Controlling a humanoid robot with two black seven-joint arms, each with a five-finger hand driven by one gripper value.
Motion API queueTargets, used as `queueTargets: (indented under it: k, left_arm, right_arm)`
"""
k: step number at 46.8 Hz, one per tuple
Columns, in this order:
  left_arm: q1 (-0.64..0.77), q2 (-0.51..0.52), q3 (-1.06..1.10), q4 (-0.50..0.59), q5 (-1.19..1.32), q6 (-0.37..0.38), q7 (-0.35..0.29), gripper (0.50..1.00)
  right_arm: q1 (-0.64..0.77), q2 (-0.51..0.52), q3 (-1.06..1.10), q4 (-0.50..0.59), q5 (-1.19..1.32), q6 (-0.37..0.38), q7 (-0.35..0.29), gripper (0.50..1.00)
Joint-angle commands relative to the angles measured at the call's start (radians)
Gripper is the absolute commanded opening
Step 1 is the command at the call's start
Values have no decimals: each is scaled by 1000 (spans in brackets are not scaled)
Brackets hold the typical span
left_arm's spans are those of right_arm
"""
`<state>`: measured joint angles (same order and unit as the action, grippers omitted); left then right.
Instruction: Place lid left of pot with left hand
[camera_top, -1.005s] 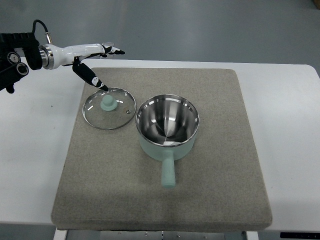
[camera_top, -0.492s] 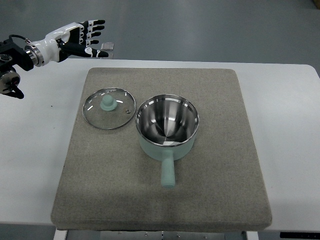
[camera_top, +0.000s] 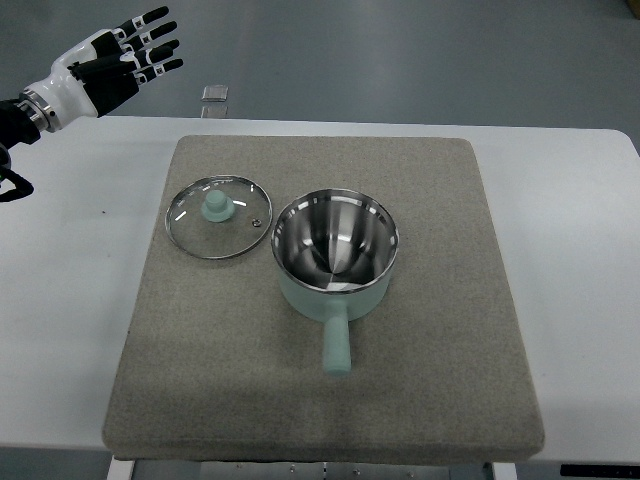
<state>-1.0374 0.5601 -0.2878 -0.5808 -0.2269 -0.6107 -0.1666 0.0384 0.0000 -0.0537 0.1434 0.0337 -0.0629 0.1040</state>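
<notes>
Lid: we see the glass lid (camera_top: 218, 217) lying flat on the grey mat (camera_top: 440, 330), its pale green knob (camera_top: 215, 206) pointing up.
Pot: the pale green pot (camera_top: 336, 255) stands uncovered at the middle of the mat, its steel inside bare and its handle (camera_top: 337, 345) pointing toward the near edge.
Lid against pot: the lid sits on the pot's left, its rim just beside the pot's rim; we cannot tell whether the two touch.
Left hand: our left hand (camera_top: 118, 60) is high in the far left corner, over the back edge of the white counter (camera_top: 70, 300) and well apart from the lid.
Fingers: spread wide, holding nothing.
Right hand: not in view.
Done: we judge the placement finished, since the lid rests left of the pot and is released.
Left: nothing on the lid itself, as we read it; at most the arm needs to settle clear of the work.
</notes>
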Motion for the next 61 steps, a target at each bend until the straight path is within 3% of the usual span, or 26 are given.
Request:
queueTargets:
  k: [1,6,20,61]
  left_arm:
    - [16,-9,-45,15,-55,0,54,996]
    - [34,-26,-89,18,-66,0,116,996]
    - [57,-82,-97,81,-65,0,165,996]
    - [49,-98,-136,76,-48,0,165,996]
  right_arm:
    - [0,0,0,1,0,0,0,923]
    - [0,0,0,-1,0,0,-1,923]
    - [0,0,0,-1,0,0,0,921]
    - [0,0,5,5,5,5,0,923]
